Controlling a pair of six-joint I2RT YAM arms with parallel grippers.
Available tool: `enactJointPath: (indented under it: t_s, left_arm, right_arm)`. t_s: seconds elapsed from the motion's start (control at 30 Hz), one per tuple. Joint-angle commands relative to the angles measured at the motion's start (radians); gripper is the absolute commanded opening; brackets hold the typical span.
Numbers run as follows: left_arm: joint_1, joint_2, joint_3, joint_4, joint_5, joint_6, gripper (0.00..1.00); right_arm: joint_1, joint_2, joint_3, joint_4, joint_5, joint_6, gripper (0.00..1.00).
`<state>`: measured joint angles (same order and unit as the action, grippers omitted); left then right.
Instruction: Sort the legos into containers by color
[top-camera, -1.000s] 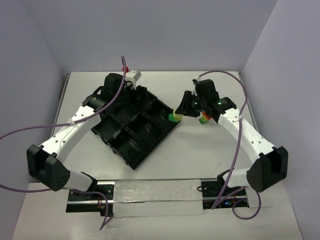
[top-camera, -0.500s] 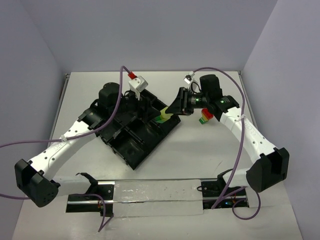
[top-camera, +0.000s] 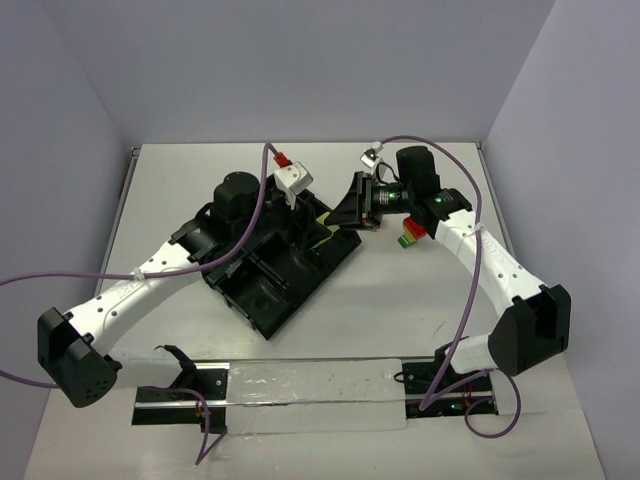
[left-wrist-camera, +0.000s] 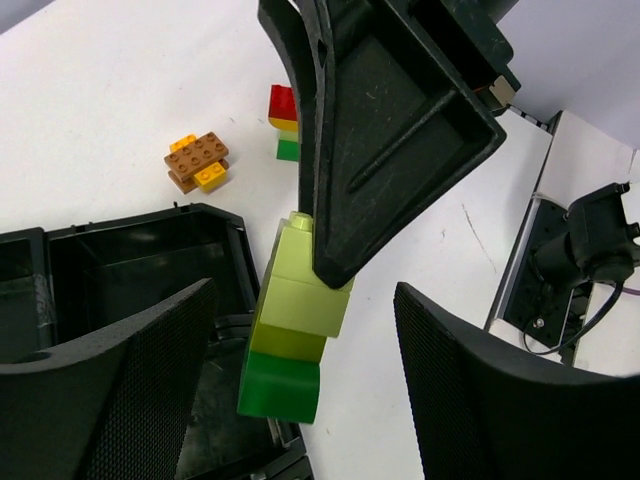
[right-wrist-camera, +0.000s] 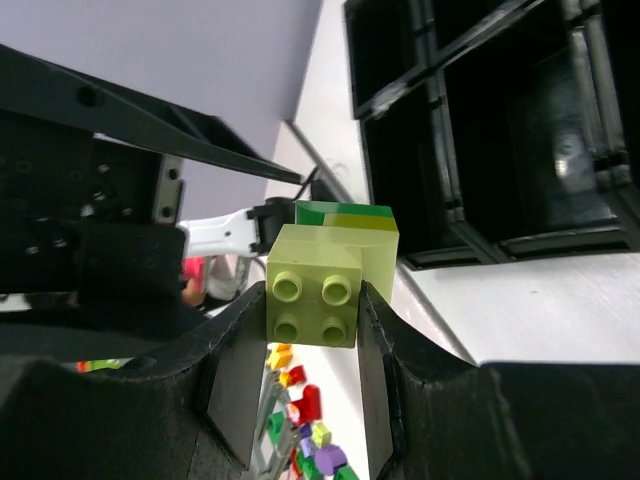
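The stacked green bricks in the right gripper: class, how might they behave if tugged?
Probably rigid: the stack juts out straight though clamped only at one end by the right gripper. Its visible seams suggest the bricks may separate under a pull.

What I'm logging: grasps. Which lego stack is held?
The yellow-green stack in the right gripper's jaws; the red-topped stack and orange cluster sit on the table.

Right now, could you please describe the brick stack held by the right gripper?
The brick stack looks like glossy plastic: pale yellow-green bricks joined to a darker green one. The right gripper clamps the pale end, whose four studs face its camera. The stack hangs tilted, green end lowest, beside a corner of the black tray.
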<state>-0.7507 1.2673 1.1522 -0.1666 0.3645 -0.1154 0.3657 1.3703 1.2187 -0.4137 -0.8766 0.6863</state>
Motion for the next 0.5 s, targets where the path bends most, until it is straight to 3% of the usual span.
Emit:
enactJointPath:
  t_s: [0.0, 0.47]
  left_arm:
    - [-0.016, 0.015, 0.006, 0.028, -0.044, 0.047, 0.78]
    - [-0.019, -0.03, -0.022, -0.036, -0.069, 0.105, 0.69]
  right_arm:
    - [-0.007, 0.016, -0.007, 0.099, -0.097, 0.047, 0.0]
    - [-0.017, 0.063, -0.031, 0.161, -0.167, 0.071, 0.0]
